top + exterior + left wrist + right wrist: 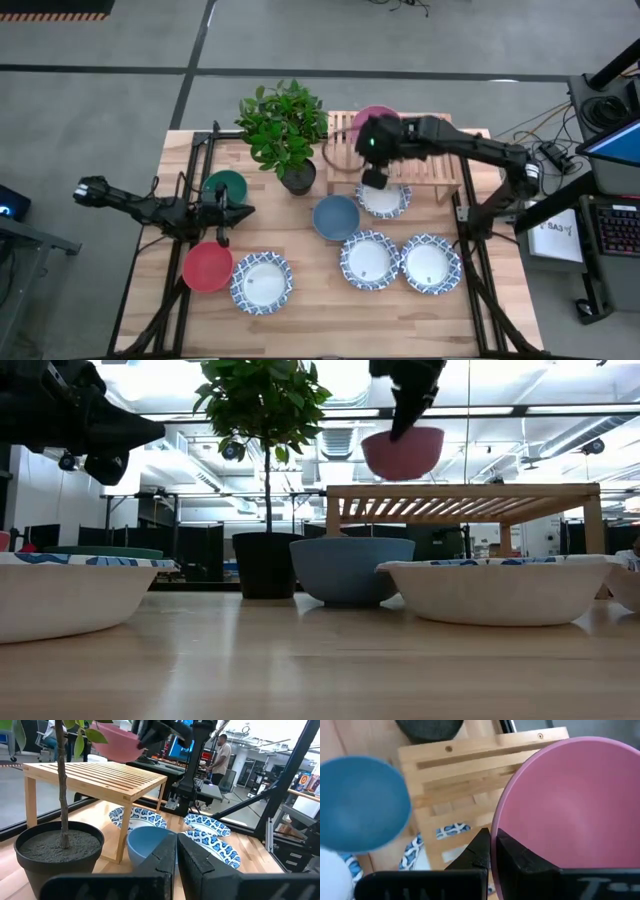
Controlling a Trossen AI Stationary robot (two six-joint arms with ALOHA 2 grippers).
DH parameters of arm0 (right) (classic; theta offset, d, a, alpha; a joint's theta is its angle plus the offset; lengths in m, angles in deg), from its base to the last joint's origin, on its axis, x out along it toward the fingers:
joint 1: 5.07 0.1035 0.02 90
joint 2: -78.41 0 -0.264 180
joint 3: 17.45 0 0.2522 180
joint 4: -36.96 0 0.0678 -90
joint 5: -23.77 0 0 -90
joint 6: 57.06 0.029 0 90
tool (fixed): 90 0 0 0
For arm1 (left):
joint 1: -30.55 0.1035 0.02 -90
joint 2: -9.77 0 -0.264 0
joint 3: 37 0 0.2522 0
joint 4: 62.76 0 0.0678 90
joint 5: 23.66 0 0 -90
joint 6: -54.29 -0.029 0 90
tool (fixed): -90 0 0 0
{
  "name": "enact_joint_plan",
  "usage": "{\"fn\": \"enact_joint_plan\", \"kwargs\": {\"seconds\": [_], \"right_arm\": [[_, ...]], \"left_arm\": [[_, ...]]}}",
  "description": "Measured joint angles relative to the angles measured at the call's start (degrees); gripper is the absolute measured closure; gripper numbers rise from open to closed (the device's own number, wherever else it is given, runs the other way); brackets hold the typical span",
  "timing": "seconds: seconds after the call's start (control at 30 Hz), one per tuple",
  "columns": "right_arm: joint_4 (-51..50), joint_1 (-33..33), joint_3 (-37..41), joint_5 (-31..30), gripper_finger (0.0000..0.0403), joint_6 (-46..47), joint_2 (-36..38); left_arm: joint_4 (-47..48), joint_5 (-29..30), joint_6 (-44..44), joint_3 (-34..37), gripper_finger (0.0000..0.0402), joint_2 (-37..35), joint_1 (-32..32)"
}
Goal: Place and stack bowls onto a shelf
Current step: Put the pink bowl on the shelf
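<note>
**First bowl aloft over the shelf, seven still on the bench**

The right gripper (377, 152), upper centre of the high view, is clamped on the rim of the pink bowl (403, 452), one finger inside the wall and one outside. In the low view the bowl hangs clear above the slats of the shelf (462, 494), not touching them. The left gripper (222, 210) sits at mid-left of the high view, fingers pressed together and empty, between the dark green bowl (224, 186) and the red bowl (207, 266).

Progress looks early: nothing rests on the shelf yet. Still on the bench (330, 320) are the blue bowl (336, 216), the red and dark green ones, and four white patterned bowls: one just under the shelf's front edge (388, 200), two at lower right (369, 260) (430, 263), one at lower left (262, 281).

The shelf top is open for a set-down. Its left edge lies near the potted plant (284, 130), whose leaves reach toward it, so room is tighter there. The patterned bowl by the front legs crowds the shelf's near edge. The lower strip of the bench is bare.
</note>
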Motion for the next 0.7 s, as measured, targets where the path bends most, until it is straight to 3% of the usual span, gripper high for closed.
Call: {"fn": "enact_joint_plan", "kwargs": {"seconds": [0.2,0.7], "right_arm": [[5.6,-5.1,0.0,7.2,0.0394,-2.1,-2.1],[6.8,-6.2,0.0,7.4,0.0394,-1.4,-5.2]], "left_arm": [[0.1,0.0,0.0,0.0,0.0402,0.0,0.0],[0.0,0.0,0.0,0.0,0.0402,0.0,0.0]]}}
